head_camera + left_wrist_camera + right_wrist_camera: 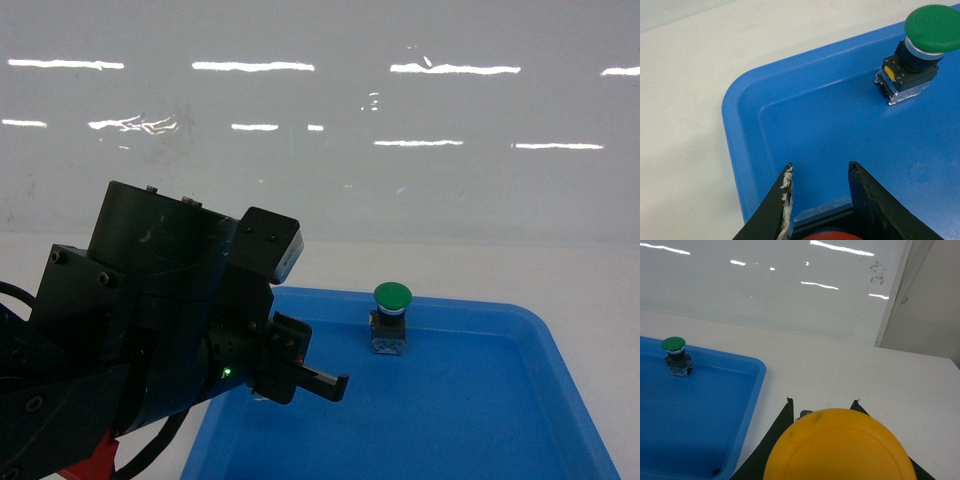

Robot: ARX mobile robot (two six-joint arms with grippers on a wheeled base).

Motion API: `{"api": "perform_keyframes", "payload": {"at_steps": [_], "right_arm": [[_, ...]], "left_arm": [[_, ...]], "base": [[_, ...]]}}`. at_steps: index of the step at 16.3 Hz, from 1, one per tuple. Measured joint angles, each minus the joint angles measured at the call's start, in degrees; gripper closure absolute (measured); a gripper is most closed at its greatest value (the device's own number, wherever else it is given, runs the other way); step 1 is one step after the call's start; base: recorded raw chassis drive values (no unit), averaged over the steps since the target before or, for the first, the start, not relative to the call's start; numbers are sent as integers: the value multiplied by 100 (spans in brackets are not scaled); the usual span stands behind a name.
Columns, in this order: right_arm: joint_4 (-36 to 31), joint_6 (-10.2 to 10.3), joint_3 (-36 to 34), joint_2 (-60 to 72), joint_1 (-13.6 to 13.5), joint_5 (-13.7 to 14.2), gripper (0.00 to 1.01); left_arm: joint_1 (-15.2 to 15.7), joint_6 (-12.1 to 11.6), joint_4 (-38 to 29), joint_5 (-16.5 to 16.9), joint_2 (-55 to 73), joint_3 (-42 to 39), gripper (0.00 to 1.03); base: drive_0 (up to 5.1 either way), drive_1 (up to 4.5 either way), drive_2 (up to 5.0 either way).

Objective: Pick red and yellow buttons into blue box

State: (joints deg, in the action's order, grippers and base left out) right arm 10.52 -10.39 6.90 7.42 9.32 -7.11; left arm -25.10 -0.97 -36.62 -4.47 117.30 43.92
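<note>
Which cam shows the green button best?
Left wrist: the green button is close and large, its cap, black body and clear base visible on the blue tray. Head and right wrist show it small and distant.

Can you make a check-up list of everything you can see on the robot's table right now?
Surface: white table, glossy white wall behind.
Job's things: yellow button sits between the right gripper's fingers; a sliver of the red button shows between the left gripper's fingers. Blue box: the shallow blue tray.
Clutter: green button standing upright in the shallow blue tray.
Grippers: left gripper over the tray's corner; right gripper above the table, beside the tray.
Cables: black cable under the left arm.
Surroundings: ceiling lights reflected in the wall.
</note>
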Motion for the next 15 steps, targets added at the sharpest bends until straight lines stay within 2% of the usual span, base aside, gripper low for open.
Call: {"api": "perform_keyframes", "payload": {"at_steps": [3, 5, 7, 10, 12, 15], "right_arm": [[2, 0, 0, 0, 0, 0, 74], [0, 0, 0, 0, 0, 0, 74], [2, 0, 0, 0, 0, 0, 74], [2, 0, 0, 0, 0, 0, 74], [0, 0, 0, 0, 0, 0, 74], [0, 0, 0, 0, 0, 0, 74]], "left_arm": [[-20, -92, -87, -87, -195, -55, 74], [70, -133, -424, -90, -682, -223, 74], [286, -232, -977, -81, -1329, -459, 74], [866, -409, -1666, -291, -2374, -1178, 74], [1147, -551, -1768, -581, -2968, -1685, 74], [1143, -734, -1279, -826, -4083, -2385, 74]], "base": [[0, 0, 0], [0, 0, 0], [0, 0, 0], [0, 0, 0], [0, 0, 0], [0, 0, 0]]}}
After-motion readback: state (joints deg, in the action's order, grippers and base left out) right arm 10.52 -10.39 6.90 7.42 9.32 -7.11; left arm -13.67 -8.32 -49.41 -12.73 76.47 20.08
